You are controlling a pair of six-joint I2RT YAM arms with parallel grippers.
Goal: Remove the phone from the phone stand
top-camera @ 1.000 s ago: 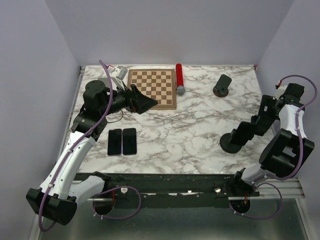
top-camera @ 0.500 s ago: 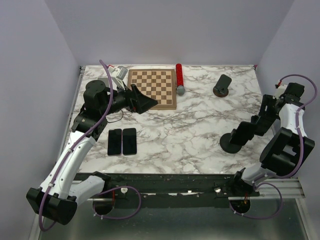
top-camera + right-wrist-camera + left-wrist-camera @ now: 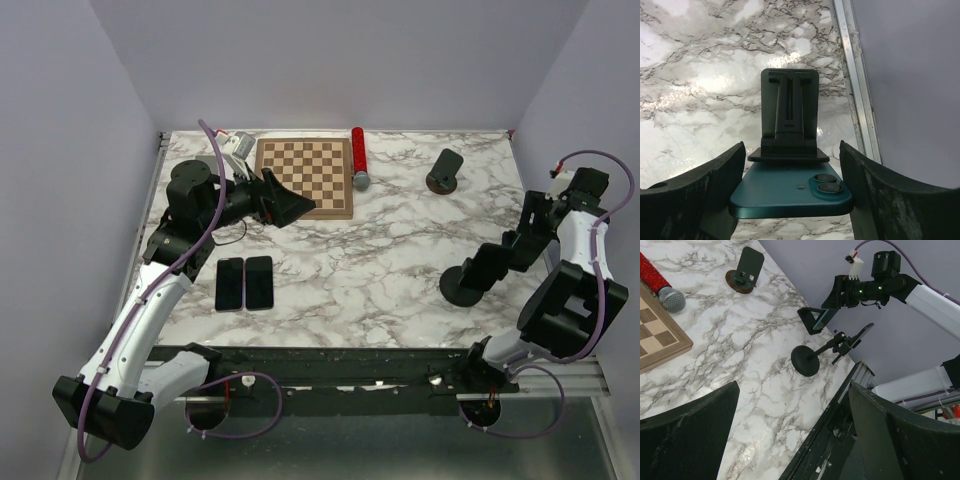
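Observation:
A teal phone [image 3: 785, 192] leans tilted on its stand, camera side up, between the fingers of my right gripper [image 3: 791, 172], and both fingers press on its long edges. Just beyond the phone stands the black phone stand [image 3: 789, 107], whose ledge meets the phone's far edge. From above, the right gripper [image 3: 486, 266] hangs behind and to the right of another stand's round base [image 3: 456, 291] at the table's right, and the phone is hidden there. My left gripper [image 3: 286, 208] hovers by the chessboard, wide open with nothing in it. In the left wrist view the stand [image 3: 805, 360] shows far off.
A wooden chessboard [image 3: 303, 177] and a red microphone [image 3: 358, 158] lie at the back. A second empty dark stand [image 3: 445, 172] sits at the back right. Two dark phones [image 3: 245, 283] lie side by side at the front left. A metal rail [image 3: 856, 85] edges the table beside the stand.
The right gripper's fingers have closed in on the phone. Both arms otherwise stay where they were.

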